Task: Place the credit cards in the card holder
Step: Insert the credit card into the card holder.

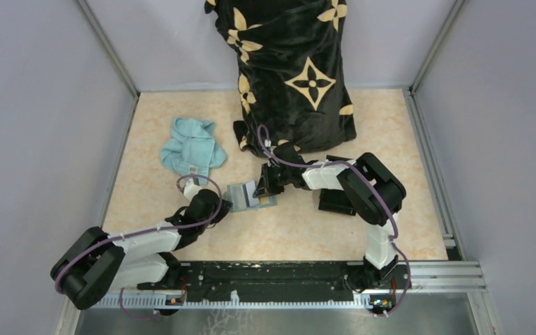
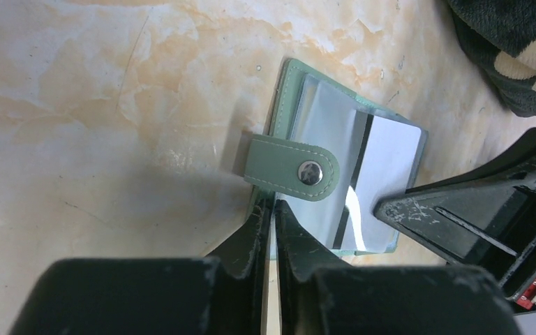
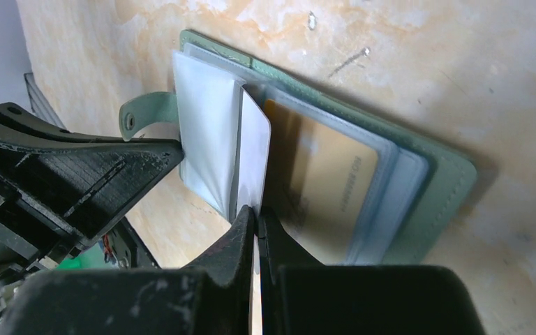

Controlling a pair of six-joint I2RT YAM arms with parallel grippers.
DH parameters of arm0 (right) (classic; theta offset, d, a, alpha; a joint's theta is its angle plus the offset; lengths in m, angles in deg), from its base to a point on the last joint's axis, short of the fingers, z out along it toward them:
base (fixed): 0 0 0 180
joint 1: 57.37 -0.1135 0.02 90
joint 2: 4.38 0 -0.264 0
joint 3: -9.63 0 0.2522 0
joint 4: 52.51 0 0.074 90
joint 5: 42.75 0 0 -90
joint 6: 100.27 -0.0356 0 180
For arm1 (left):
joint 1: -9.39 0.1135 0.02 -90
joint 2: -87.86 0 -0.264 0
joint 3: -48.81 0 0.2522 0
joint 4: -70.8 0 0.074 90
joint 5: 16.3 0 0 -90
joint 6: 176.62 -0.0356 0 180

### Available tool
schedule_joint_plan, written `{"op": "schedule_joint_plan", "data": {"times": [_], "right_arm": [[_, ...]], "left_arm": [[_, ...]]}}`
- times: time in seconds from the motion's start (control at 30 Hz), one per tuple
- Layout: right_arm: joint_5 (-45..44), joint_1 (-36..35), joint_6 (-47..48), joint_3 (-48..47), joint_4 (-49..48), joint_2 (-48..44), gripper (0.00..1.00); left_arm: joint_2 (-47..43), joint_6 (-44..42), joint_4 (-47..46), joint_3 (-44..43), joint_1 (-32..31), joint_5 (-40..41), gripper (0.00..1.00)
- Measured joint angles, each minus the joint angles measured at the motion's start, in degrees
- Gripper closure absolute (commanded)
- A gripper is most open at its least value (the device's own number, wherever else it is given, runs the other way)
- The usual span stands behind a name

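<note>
Top: one green card holder (image 1: 248,195) open on bench (image 1: 321,234), one blue cloth (image 1: 192,148) behind. Left wrist: left fingers (image 2: 248,241) near-closed, pinching holder edge. Right wrist: right fingers (image 3: 236,244) clamped on one pale card (image 3: 252,150) at a sleeve; one tan card (image 3: 324,181) sleeved.

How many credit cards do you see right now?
2. A pale card is pinched in the right gripper at the card holder's clear sleeves; a tan card sits inside a sleeve. More may be hidden behind sleeves.
</note>
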Motion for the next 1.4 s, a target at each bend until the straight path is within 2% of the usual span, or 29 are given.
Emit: {"op": "schedule_joint_plan", "data": {"times": [0.4,0.53,0.63,0.93,1.4], "right_arm": [[4.57,0.17,-1.9,0.0,-6.67,3.56,0.99],[3.65,0.04,-1.44,-0.55,-5.49,3.54,0.78],[2.27,-0.66,-0.52,-1.86,-3.23,3.52,0.68],[-5.62,-4.0,3.82,-8.0,7.08,2.86,0.53],[-15.98,-7.61,9.29,-15.67,20.2,3.52,0.51]], "left_arm": [[-0.87,-2.62,0.94,-0.28,0.0,-0.28,0.87],[-0.09,-2.75,0.5,-0.52,0.0,-0.57,0.88],[1.03,-2.73,-0.59,-0.7,-0.02,-0.96,0.88],[1.79,-2.73,-1.51,-0.92,-0.02,-1.55,0.89],[1.6,-2.71,-2.03,-0.85,-0.04,-2.69,0.9]]}}
